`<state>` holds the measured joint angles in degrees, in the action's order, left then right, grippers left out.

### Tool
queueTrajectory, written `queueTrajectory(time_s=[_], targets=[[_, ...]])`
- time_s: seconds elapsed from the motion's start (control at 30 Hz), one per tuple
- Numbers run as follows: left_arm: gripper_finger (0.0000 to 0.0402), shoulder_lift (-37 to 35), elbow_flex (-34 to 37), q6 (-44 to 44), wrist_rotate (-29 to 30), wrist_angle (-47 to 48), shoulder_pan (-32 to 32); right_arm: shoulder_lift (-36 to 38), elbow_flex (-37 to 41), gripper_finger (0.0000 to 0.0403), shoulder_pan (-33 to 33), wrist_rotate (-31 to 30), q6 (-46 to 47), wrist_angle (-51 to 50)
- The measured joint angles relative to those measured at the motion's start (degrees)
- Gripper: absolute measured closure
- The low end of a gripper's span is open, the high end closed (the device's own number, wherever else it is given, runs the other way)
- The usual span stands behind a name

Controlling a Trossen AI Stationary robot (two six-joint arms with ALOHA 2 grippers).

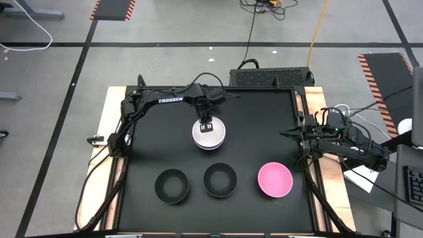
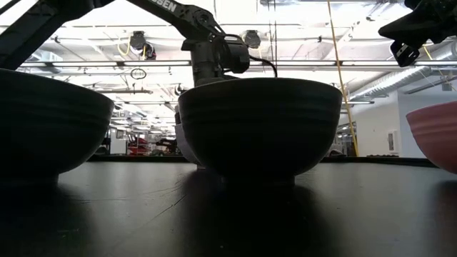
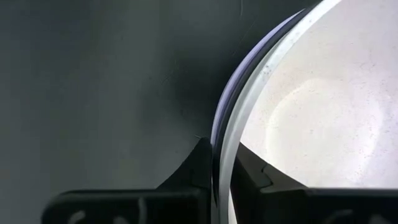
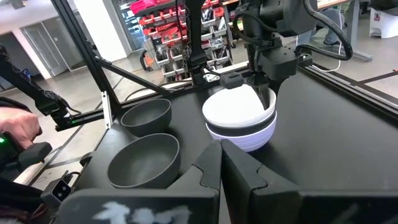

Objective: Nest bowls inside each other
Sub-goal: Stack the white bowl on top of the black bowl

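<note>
1. The left gripper (image 1: 206,125) was over the middle of the table (image 1: 264,132), a bit toward the back edge.
2. Its fingers (image 3: 199,165) were pinched shut on the rims of three bowls, one finger outside and one inside.
3. The white bowl (image 1: 210,132) sat inside the lavender bowl (image 1: 213,147).
4. In the right wrist view a thin black band showed between the white bowl (image 4: 239,106) and the lavender bowl (image 4: 249,138). That was another bowl.
5. Two black bowls stood side by side near the front edge. One (image 1: 172,184) was toward the front left corner, and the other (image 1: 220,180) was near the middle.
6. The pink bowl (image 1: 275,180) stood near the front edge too, toward the right side, apart from the black ones.
7. The right gripper (image 1: 291,133) waited at the right edge of the table. Its fingers (image 4: 205,168) were shut together and held nothing.
8. A person's hand (image 4: 17,127) showed beyond the table.
</note>
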<state>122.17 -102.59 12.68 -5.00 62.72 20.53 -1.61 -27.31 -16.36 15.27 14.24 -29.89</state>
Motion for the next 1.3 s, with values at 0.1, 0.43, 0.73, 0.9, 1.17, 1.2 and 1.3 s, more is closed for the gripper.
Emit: queueTrajectory(time_s=[0.1, 0.43, 0.73, 0.9, 1.17, 1.2, 1.3], targets=[[0.0374, 0.02, 0.00, 0.24, -0.02, 0.02, 0.00, 0.00, 0.00, 0.0403, 0.00, -0.02, 0.00, 0.00], [0.0372, 0.07, 0.07, 0.36, -0.06, 0.02, 0.00, 0.00, 0.00, 0.0403, 0.00, -0.07, 0.00, -0.02], [0.0295, 0.61, 0.43, 1.89, -3.98, 0.41, -0.20, 0.00, 0.00, 0.0403, -0.02, -0.09, 0.00, -0.02], [0.0208, 0.57, 0.39, 1.78, -3.75, -0.60, -0.24, 0.00, 0.00, 0.0403, -0.02, -0.09, 0.00, -0.04], [0.0101, 0.48, 0.34, 1.19, -3.58, -1.60, -0.43, 0.00, 0.00, 0.0403, -0.02, -0.09, -0.02, -0.04], [0.0093, 0.46, 0.32, 1.19, -3.58, -1.60, -0.42, 0.00, 0.00, 0.0403, -0.02, -0.09, -0.04, -0.02], [0.0078, 0.44, 0.28, 1.16, -3.58, -1.62, -0.42, 0.00, 0.00, 0.0403, -0.02, -0.09, -0.04, -0.04]])
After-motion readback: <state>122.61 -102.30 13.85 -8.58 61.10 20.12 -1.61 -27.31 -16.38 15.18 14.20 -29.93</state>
